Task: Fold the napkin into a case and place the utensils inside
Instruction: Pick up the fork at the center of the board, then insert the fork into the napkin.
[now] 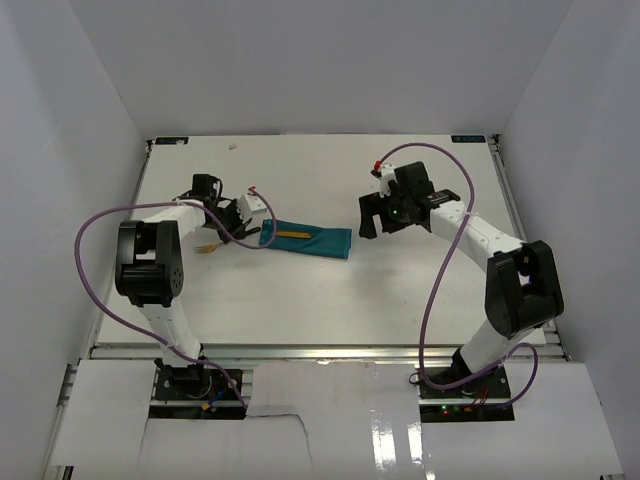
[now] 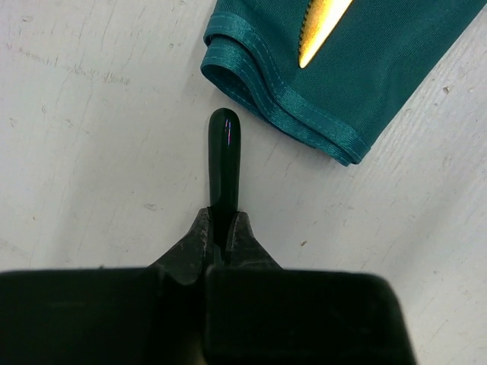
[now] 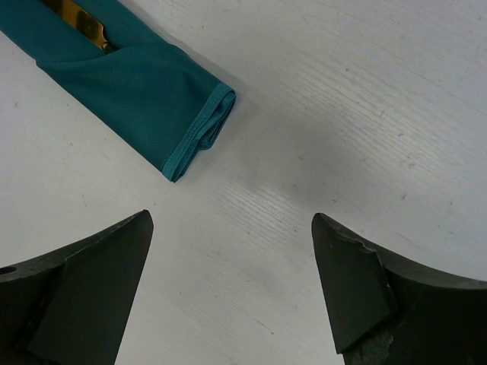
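The teal napkin (image 1: 306,239) lies folded into a long narrow strip mid-table. The knife's yellowish-gold blade (image 1: 291,234) sticks out of a fold near its left end; it also shows in the left wrist view (image 2: 323,27) on the napkin (image 2: 365,84). My left gripper (image 1: 237,227) is shut on the fork's dark handle (image 2: 224,156), whose tip points at the napkin's left end, a little apart from it. The fork's pale gold head (image 1: 208,247) shows left of the gripper. My right gripper (image 1: 374,224) is open and empty (image 3: 232,281), just right of the napkin's right end (image 3: 152,99).
The white table (image 1: 320,300) has raised rails along its left and right edges, with white walls on three sides. A purple cable (image 1: 440,250) loops from each arm over the table.
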Controlling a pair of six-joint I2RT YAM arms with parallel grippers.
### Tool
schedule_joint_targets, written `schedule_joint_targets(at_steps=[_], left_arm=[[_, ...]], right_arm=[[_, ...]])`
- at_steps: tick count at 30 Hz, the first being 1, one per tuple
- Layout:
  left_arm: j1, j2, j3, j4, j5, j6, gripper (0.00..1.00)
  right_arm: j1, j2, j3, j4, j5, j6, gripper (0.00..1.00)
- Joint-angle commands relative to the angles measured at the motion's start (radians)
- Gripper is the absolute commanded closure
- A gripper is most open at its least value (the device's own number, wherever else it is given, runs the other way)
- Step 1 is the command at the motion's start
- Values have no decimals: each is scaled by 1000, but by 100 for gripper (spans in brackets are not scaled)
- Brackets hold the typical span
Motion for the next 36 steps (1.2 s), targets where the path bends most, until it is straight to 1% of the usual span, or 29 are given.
schedule_joint_targets(at_steps=[1,8,11,15,18,20,22,24,25,26,27,28,30,34,36], left_arm=[[0,-35,14,-68,-8,-2,100],[0,-95,109,-82,-17,-40,100],[2,-139,129,-99,24,-43,100],[-15,-198,111,-107,86,-28,100],[-73,-219,93,-110,94,-17,100],[-131,-218,68,-113,81,4,100],[-179,-209,51,-114,31,15,100],[-196,-179,50,-117,-1,26,100],[-207,-166,54,-122,-14,26,100],[-214,-135,68,-130,-24,26,100],[-220,-120,76,-152,-47,28,100],[-236,-106,83,-163,-57,29,100],[-253,-71,97,-185,-71,37,100],[-299,-47,94,-199,-127,54,100],[-303,-47,96,-208,-130,60,100]], right_arm=[[6,26,43,13,-44,13,9],[33,94,48,42,-59,56,8],[41,103,51,48,-59,65,8],[43,115,51,60,-62,90,8],[46,143,59,74,-91,128,7],[47,163,65,76,-104,141,4],[50,174,69,76,-104,159,3],[52,184,68,79,-102,179,0],[53,191,68,80,-107,185,6],[56,201,69,80,-107,191,7],[56,204,69,80,-101,203,11],[58,212,75,80,-101,207,20],[58,230,79,82,-105,217,32],[69,261,85,93,-121,234,42],[76,278,92,97,-121,243,45]])
